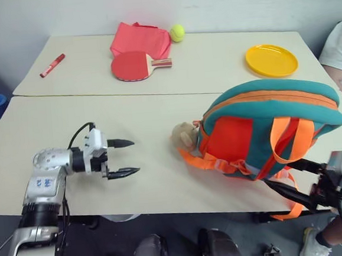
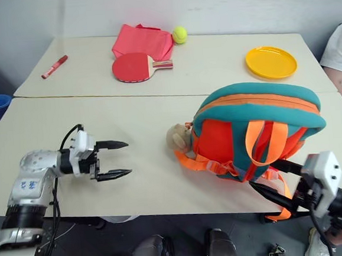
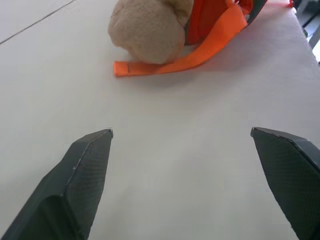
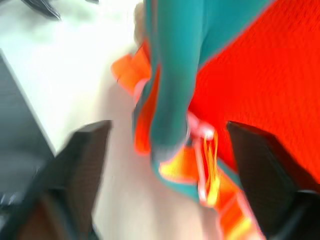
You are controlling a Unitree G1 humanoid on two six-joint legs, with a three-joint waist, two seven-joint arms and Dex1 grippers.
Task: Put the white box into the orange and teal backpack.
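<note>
Beige desk (image 1: 163,182) carries the small teal fabric backpack with orange straps (image 1: 266,129), bulging, white box seemingly inside. Left hand (image 1: 125,158) spread empty nearby; right hand (image 4: 165,145) released beside the backpack.

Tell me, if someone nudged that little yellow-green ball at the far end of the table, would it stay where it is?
Probably not. The ball is round and sits on a flat table, so a nudge would likely send it rolling. It lies beside the red cloth bag, which might stop it on that side. It looks like a tennis ball, so probably light and unlikely to break.
</note>
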